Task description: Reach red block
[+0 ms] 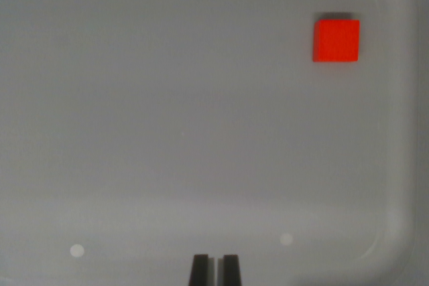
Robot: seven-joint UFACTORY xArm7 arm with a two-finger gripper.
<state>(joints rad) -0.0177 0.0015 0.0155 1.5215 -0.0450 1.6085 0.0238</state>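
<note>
A small red block [336, 40] lies flat on a pale grey tray [167, 112], near the tray's upper right corner in the wrist view. My gripper [214, 269] shows at the bottom centre as two dark fingertips [200, 270] with only a thin gap between them, open and holding nothing. The block is far up and to the wrist view's right of the fingertips, well apart from them.
The tray's raised rim [399, 132] curves down the wrist view's right side and along the top. Two small white spots [77, 251] mark the tray floor near the bottom.
</note>
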